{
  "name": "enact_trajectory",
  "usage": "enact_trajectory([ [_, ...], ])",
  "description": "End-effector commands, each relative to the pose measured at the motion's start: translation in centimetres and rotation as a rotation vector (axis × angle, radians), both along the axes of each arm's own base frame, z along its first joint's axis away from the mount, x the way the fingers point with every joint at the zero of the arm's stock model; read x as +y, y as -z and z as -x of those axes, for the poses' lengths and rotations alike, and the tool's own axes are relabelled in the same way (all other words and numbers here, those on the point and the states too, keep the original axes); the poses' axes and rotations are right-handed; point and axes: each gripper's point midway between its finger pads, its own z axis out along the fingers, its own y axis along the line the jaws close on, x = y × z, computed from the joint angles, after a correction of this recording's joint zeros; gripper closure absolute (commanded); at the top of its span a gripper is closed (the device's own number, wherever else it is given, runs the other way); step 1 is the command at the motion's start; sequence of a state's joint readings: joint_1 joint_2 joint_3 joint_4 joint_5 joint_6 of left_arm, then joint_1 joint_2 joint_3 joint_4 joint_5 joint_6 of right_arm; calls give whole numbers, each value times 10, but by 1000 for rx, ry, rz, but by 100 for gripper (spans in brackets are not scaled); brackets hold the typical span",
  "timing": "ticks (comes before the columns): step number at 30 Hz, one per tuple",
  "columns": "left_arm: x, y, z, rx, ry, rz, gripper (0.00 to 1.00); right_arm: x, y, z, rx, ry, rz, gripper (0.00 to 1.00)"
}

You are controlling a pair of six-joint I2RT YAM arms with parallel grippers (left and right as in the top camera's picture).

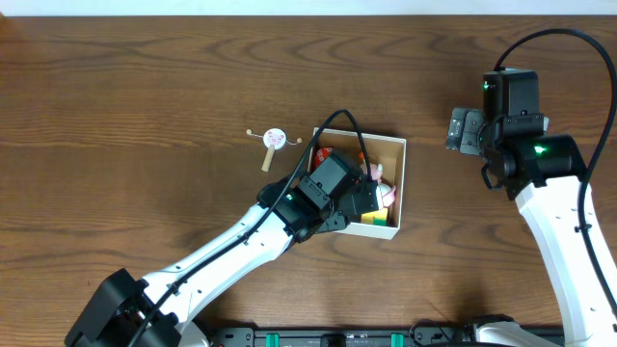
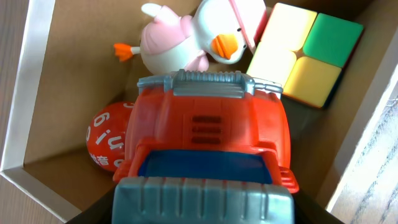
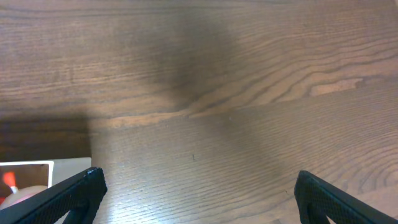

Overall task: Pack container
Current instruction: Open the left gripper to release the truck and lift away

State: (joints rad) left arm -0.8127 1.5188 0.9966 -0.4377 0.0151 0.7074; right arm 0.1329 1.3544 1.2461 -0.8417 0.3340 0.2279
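Overhead view, entries from largest to smallest. Table (image 1: 145,77): dark wood, bearing everything listed. Container (image 1: 402,188): white-walled box with a brown inside, directly beneath the left gripper (image 1: 364,200) and well off to one side of the right gripper (image 1: 465,130). On the right wrist view only its white corner shows, beyond one fingertip. Toy truck (image 2: 208,143): orange with grey trim. It fills the left wrist view just under that gripper, over the box floor. The jaws still grasp it, though the fingers barely show. Colour cube (image 2: 305,53): in the corner beyond the truck. Duck (image 2: 199,37): pink and white, lying beside the cube and below the truck's far end. Numbered red ball (image 2: 106,140): below the truck's side. Small drum toy (image 1: 274,141): on the bare wood outside the box, apart from both grippers. Right gripper: jaws spread wide, holding nothing, over bare wood. We judge the step to be seating the truck. It is best lowered until it rests flat, without pressing the duck, and the gripper then lifted straight up, clear of the walls.
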Motion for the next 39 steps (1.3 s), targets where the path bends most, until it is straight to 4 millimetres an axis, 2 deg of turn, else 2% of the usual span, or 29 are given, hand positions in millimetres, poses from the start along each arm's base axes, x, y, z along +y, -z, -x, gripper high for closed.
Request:
enact_trajectory([
  [1, -3, -7, -5, -21, -1, 10, 50, -5, -7, 1, -23, 28, 0, 1],
  [9, -2, -4, -3, -11, 0, 0, 35, -5, -7, 1, -23, 27, -1, 1],
  [20, -3, 23, -4, 28, 9, -50, 35, -5, -7, 1, -23, 27, -1, 1],
  [28, -3, 27, -5, 31, 13, -56, 34, -5, -7, 1, -23, 27, -1, 1],
  [35, -4, 27, -5, 31, 13, -56, 13, -5, -7, 1, -23, 28, 0, 1],
  [39, 0, 25, -8, 11, -1, -72, 12, -5, -7, 1, -23, 27, -1, 1],
])
